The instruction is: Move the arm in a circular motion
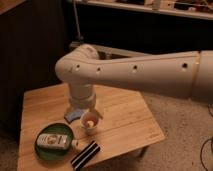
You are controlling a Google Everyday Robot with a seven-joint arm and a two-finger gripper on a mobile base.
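Wooden table (pixel 127 120): a bottle (pixel 54 141) on a green plate (pixel 39 149) near the front-left corner, a dark striped bar (pixel 85 154) at the front edge, a cup (pixel 91 120) beside a blue sponge (pixel 72 116), the gripper (pixel 83 109) high above.

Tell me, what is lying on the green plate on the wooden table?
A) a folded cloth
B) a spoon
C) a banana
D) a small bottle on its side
D: a white-labelled bottle lies on its side on the green plate, while the gripper at the end of the arm hangs high above the cup nearby.
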